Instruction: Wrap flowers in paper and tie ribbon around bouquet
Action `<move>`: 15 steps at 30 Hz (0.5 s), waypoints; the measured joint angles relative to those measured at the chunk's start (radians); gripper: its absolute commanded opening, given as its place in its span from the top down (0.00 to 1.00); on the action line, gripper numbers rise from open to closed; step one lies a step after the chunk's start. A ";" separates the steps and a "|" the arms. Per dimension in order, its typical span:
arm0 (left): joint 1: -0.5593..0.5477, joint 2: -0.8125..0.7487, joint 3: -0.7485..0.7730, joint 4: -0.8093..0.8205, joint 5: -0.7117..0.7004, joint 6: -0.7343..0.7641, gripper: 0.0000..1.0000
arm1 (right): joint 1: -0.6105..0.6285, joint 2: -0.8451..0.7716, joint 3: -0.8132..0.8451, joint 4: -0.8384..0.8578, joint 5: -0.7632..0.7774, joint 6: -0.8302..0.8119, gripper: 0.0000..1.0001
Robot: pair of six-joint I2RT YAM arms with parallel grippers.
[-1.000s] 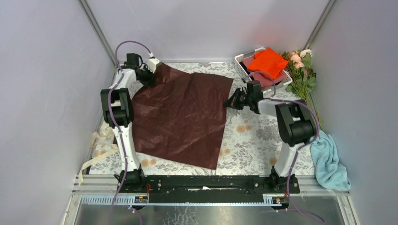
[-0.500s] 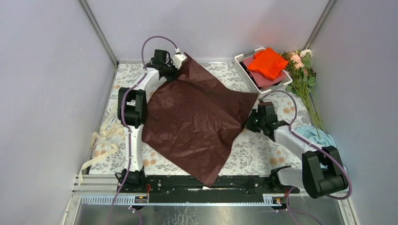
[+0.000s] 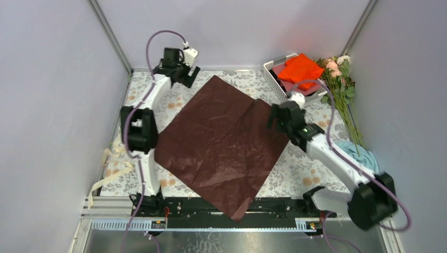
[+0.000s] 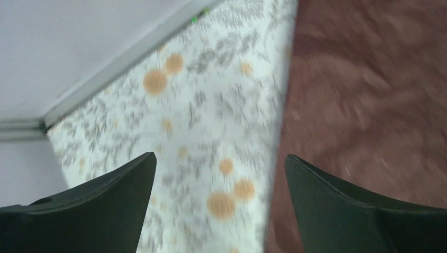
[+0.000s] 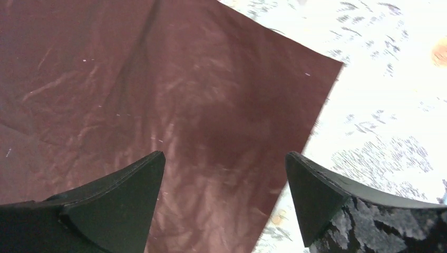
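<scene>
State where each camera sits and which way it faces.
Top external: above and behind the bases, looking down on the table; both arms show.
Left wrist: on left arm, facing down at the paper edge; left gripper open.
Right wrist: on right arm, facing down at the paper corner; right gripper open.
All share the paper.

Count of items on the floral-patterned bench:
- 1 × dark red crinkly paper sheet
- 1 × bunch of pink, peach and cream roses; single blooms not countable
- 1 × cream ribbon strip
- 1 × white plastic basket
- 1 × bright orange cloth
- 1 × light blue towel
- 2 × robot arms, one pincer each: left pincer, right pincer
</scene>
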 measured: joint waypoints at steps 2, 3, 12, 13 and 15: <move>-0.002 -0.171 -0.158 -0.019 -0.002 0.002 0.09 | 0.043 0.100 0.078 0.000 0.014 -0.044 0.37; -0.004 -0.240 -0.219 -0.024 0.003 0.005 0.15 | 0.055 0.158 0.114 0.000 0.000 -0.064 0.45; -0.078 -0.546 -0.838 -0.119 0.085 0.088 0.32 | 0.068 0.579 0.262 0.039 -0.338 -0.148 0.85; -0.077 -0.518 -0.871 -0.127 0.084 0.089 0.32 | 0.068 0.610 0.272 0.040 -0.353 -0.148 0.88; -0.075 -0.447 -0.918 -0.134 0.071 0.079 0.32 | 0.068 0.673 0.291 0.047 -0.365 -0.147 0.94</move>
